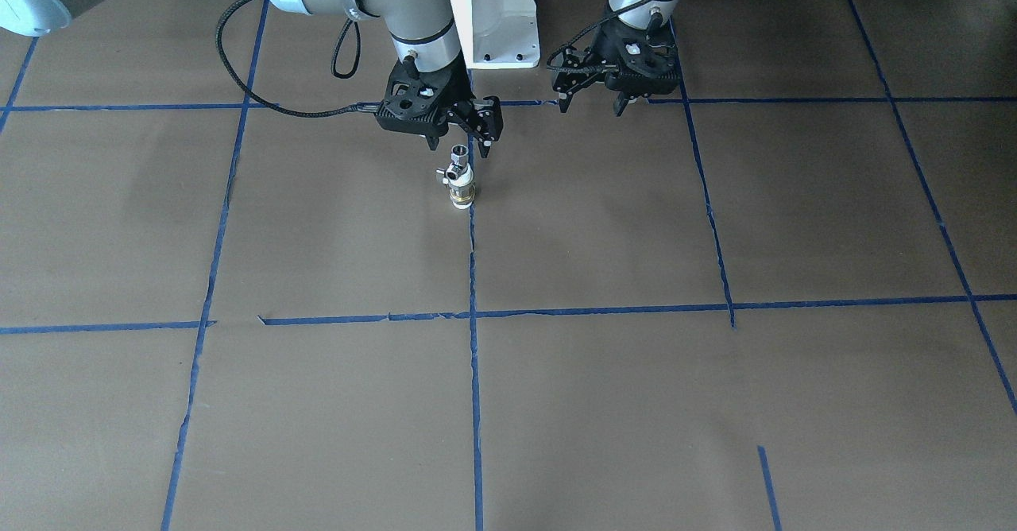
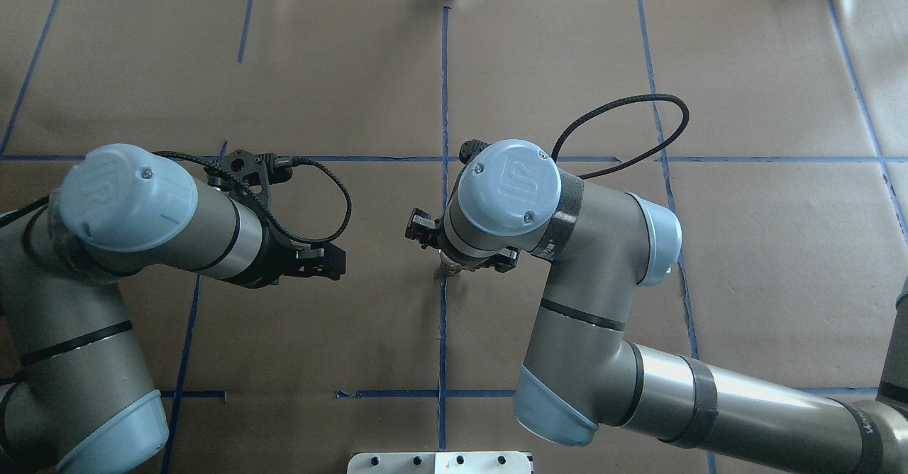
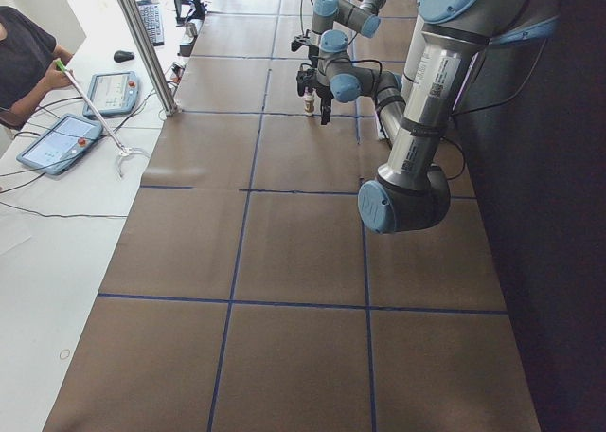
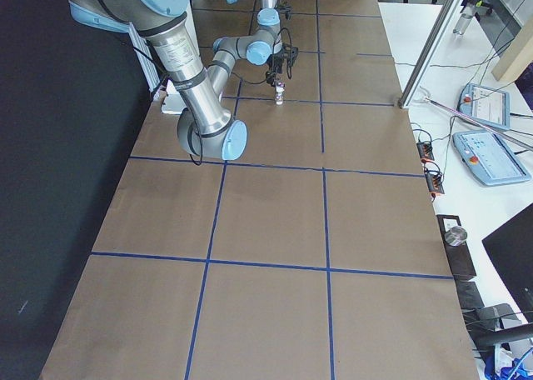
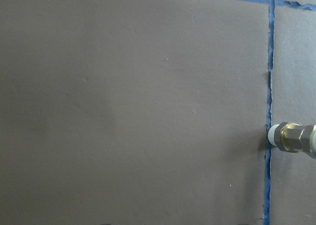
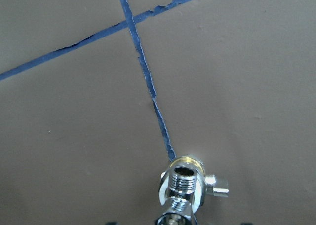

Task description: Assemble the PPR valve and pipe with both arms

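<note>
The PPR valve (image 1: 462,193), white with a brass band, stands upright on the brown table at a blue tape line. The silver pipe fitting (image 1: 455,167) sits on top of it. My right gripper (image 1: 459,145) is open just above the fitting, fingers either side and not touching. The right wrist view looks down on the fitting (image 6: 183,189), its open threaded end up and a rim of brass below. My left gripper (image 1: 592,106) is open and empty, apart to the side. The left wrist view shows the valve's lower end (image 5: 291,137) at its right edge.
The white robot base plate (image 1: 493,22) stands behind the grippers. Blue tape lines (image 1: 473,277) divide the brown paper table cover. An aluminium post (image 3: 142,44), tablets (image 3: 57,140) and a seated operator (image 3: 24,53) are at the table's far side.
</note>
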